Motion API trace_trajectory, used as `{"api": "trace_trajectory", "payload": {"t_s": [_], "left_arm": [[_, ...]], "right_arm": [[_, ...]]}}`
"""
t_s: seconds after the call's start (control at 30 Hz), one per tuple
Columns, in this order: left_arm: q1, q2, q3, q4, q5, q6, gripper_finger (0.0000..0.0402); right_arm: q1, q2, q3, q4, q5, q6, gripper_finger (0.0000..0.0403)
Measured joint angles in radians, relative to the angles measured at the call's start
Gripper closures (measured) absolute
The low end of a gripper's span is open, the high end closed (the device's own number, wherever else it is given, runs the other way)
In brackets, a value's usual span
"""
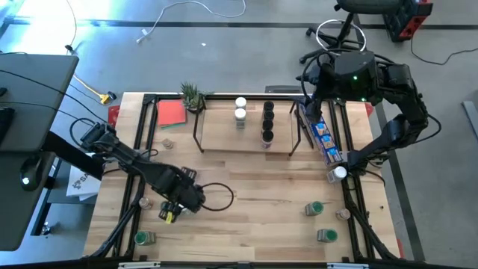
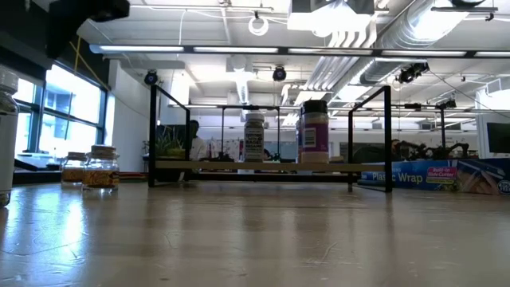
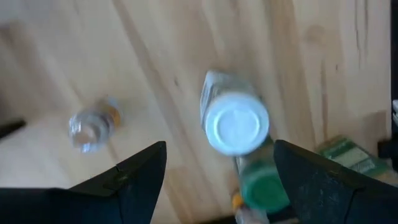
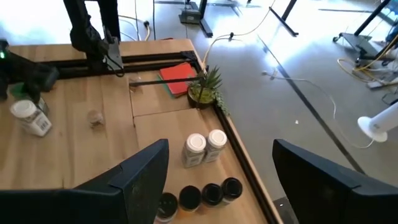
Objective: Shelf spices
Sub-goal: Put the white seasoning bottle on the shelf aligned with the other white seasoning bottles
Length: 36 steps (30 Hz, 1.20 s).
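Pick step: left gripper (image 3: 214, 180), jaws open, hovers over white-lidded jar (image 3: 235, 123) well short of the shelf (image 1: 243, 142); next lower and close; right gripper (image 4: 214, 180) open above shelf.

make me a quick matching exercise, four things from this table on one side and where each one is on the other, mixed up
Things:
1. white-lid jars
2. blue box
3. plant
4. left gripper

Places:
a. beside the red pad at a back corner of the shelf
b. along the shelf's right side
c. upright on the shelf
d. open above the front left of the table

Pairs: 1-c, 2-b, 3-a, 4-d
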Motion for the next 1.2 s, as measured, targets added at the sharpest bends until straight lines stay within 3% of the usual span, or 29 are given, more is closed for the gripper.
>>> {"api": "trace_trajectory", "payload": {"t_s": [0.37, 0.6, 0.9, 1.03, 1.2], "left_arm": [[-0.021, 0.0, -0.097, 0.131, 0.04, 0.119, 0.011], [-0.032, 0.007, -0.132, 0.145, 0.022, 0.106, 0.011], [-0.032, 0.007, -0.192, 0.195, 0.071, 0.083, 0.011], [-0.028, 0.007, -0.208, 0.243, 0.108, 0.046, 0.0127], [-0.024, 0.007, -0.22, 0.268, 0.113, -0.026, 0.0175]], "right_arm": [[0.0, 0.0, 0.0, -0.009, 0.0, 0.053, 0.0121], [0.002, 0.0, 0.0, -0.018, 0.0, 0.06, 0.0121], [0.002, 0.0, 0.0, -0.019, 0.0, 0.063, 0.0121], [0.002, 0.0, 0.0, -0.02, 0.0, 0.063, 0.0121], [0.002, 0.0, 0.0, -0.024, 0.0, 0.061, 0.0121]]}}
